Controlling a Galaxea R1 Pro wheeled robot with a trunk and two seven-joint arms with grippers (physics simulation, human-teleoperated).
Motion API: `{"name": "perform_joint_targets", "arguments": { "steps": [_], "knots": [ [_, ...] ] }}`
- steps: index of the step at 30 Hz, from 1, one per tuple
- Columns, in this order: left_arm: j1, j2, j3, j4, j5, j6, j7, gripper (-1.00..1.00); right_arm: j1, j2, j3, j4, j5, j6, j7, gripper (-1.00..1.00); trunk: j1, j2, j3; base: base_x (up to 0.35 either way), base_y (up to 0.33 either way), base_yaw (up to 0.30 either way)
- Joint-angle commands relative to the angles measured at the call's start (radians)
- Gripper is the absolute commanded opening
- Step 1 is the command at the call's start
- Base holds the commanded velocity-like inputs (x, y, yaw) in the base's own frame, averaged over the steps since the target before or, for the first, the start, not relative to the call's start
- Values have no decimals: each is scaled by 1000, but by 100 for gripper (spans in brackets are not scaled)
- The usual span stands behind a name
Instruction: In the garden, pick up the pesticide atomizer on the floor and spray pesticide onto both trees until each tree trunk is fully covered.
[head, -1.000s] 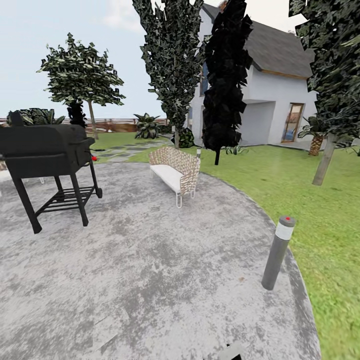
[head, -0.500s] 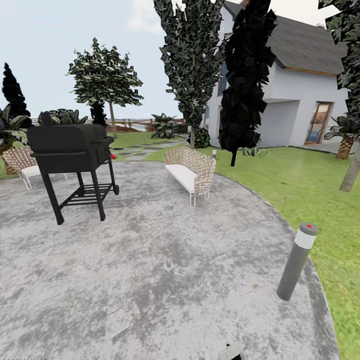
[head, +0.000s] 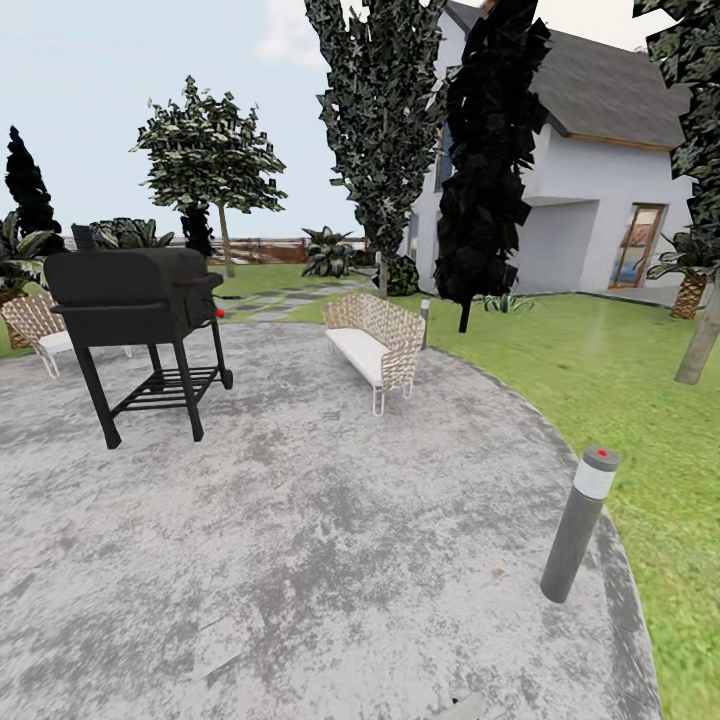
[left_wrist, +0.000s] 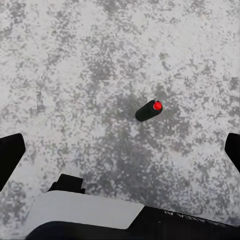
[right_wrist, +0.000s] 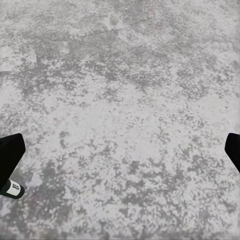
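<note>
I stand on a grey paved patio in the garden. In the left wrist view a small dark cylinder with a red dot on its end (left_wrist: 149, 110) is on the paving ahead of my left gripper (left_wrist: 120, 150), which is open and empty. I cannot tell whether it is the pesticide atomizer. My right gripper (right_wrist: 120, 150) is open over bare paving. A leaning grey-brown tree trunk (head: 698, 348) stands on the lawn at the right edge. A wide-crowned tree (head: 207, 158) stands far back left.
A black grill (head: 135, 300) stands on the patio at the left and a wicker bench (head: 378, 338) in the middle. A grey bollard light with a red top (head: 580, 525) marks the patio's right rim. Two dark narrow trees (head: 485, 160) and the white house (head: 590, 210) lie beyond.
The head camera has swung left, so grill, bench and bollard sit further right in the picture and a wicker chair has come into view. Nothing itself has moved.
</note>
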Motion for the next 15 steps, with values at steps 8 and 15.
{"name": "perform_joint_targets", "arguments": {
  "steps": [8,15],
  "knots": [
    [31,0,0,0,0,0,0,100,0,0,0,0,0,0,0,100,0,0,0,0,0,0],
    [31,0,0,0,0,0,0,100,0,0,0,0,0,0,0,100,0,0,0,0,0,0]
  ]
}}
